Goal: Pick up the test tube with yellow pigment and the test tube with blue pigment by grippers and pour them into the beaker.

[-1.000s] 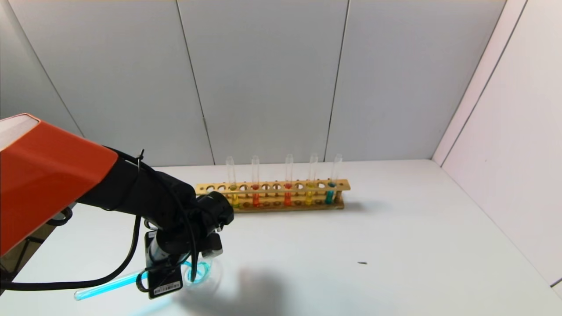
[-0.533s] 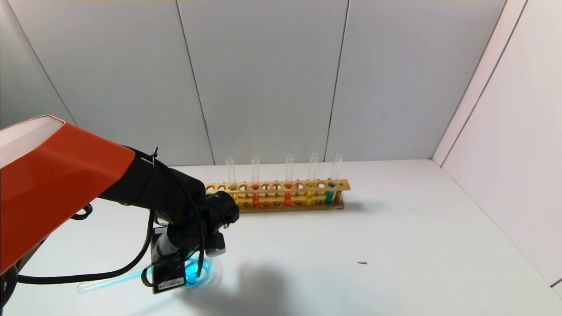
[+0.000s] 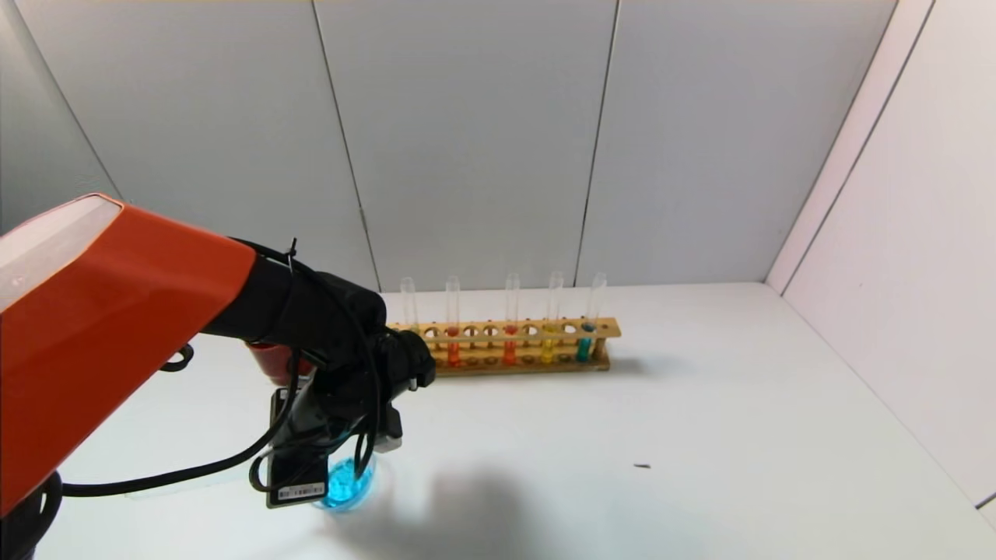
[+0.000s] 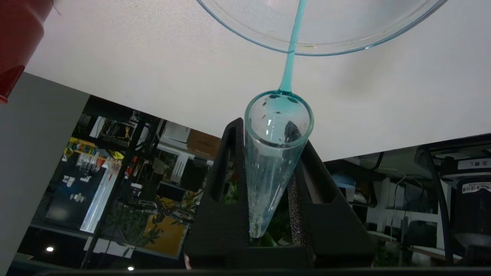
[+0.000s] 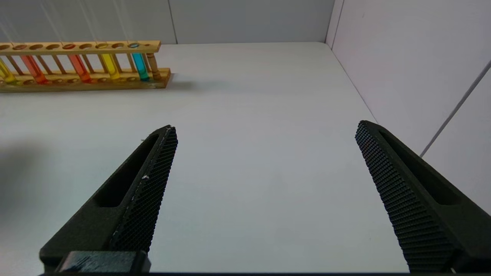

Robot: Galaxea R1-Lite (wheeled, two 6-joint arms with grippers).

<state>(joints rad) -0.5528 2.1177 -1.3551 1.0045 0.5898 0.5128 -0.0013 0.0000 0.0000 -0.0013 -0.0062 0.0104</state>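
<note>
My left gripper (image 4: 271,134) is shut on the test tube with blue pigment (image 4: 273,165), tipped mouth-down over the beaker (image 4: 245,28). A thin blue stream (image 4: 291,57) runs from the tube's mouth into it. In the head view the beaker (image 3: 346,486) sits at the front left under my left wrist, holding blue liquid. A test tube with yellow pigment (image 3: 550,342) and another blue tube (image 3: 585,340) stand in the wooden rack (image 3: 506,344). My right gripper (image 5: 266,126) hovers open over bare table, right of the rack.
A dark-red cup (image 3: 272,359) stands behind my left arm, left of the rack. Orange-red tubes (image 3: 510,342) share the rack. A small dark speck (image 3: 642,466) lies on the white table. Walls close the back and the right side.
My left arm has tipped the tube steeper. The blue liquid has left the tube and gathered in the beaker. The red cup has come into view.
</note>
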